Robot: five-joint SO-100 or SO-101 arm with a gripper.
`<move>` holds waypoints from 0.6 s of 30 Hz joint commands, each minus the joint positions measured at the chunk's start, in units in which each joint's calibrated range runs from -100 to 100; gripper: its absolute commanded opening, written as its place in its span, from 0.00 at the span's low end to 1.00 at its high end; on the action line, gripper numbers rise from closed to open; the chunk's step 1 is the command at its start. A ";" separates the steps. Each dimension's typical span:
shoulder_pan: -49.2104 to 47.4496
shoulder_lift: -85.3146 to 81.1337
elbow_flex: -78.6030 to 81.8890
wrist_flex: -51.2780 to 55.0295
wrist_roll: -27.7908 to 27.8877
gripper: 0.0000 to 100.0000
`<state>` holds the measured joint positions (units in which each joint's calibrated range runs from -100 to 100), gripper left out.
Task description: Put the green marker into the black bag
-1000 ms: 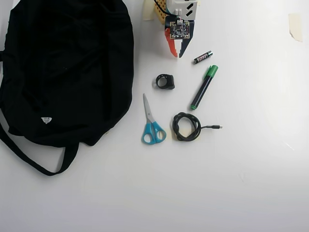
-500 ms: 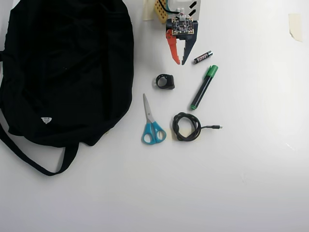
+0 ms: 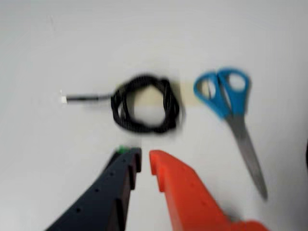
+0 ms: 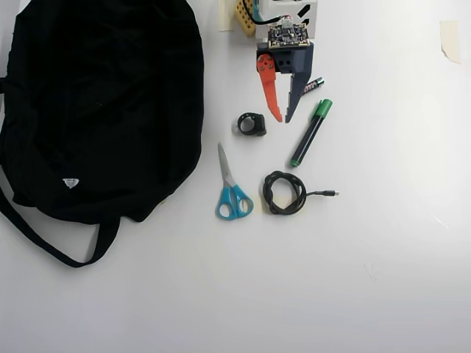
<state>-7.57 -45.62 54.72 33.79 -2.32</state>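
The green marker [image 4: 310, 132] lies on the white table, green cap toward the arm, just right of my gripper [image 4: 282, 118] in the overhead view. In the wrist view only a bit of its green [image 3: 122, 149] peeks out behind the dark finger. My gripper [image 3: 145, 160] hovers over the table with its orange finger [image 3: 180, 192] and dark finger [image 3: 108, 192] almost together and nothing between them. The black bag [image 4: 96, 103] lies far left in the overhead view, straps trailing toward the front, well apart from the gripper.
Blue-handled scissors [image 4: 232, 193] [image 3: 231, 110] and a coiled black cable [image 4: 284, 193] [image 3: 144, 103] lie in front of the gripper. A small black ring-shaped thing [image 4: 252, 123] sits left of the fingertips. A short battery [image 4: 315, 84] lies by the dark finger.
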 commanded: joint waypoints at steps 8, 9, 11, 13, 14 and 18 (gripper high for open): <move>0.39 14.67 -21.02 -9.67 0.38 0.02; 0.39 16.16 -23.09 -10.28 0.43 0.02; 0.61 19.15 -27.31 -10.71 0.43 0.02; 0.99 22.05 -32.26 -10.71 0.43 0.02; 1.21 23.38 -34.68 -10.71 0.43 0.02; 1.36 29.19 -43.85 -10.71 0.43 0.02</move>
<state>-6.76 -19.47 20.13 24.17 -2.12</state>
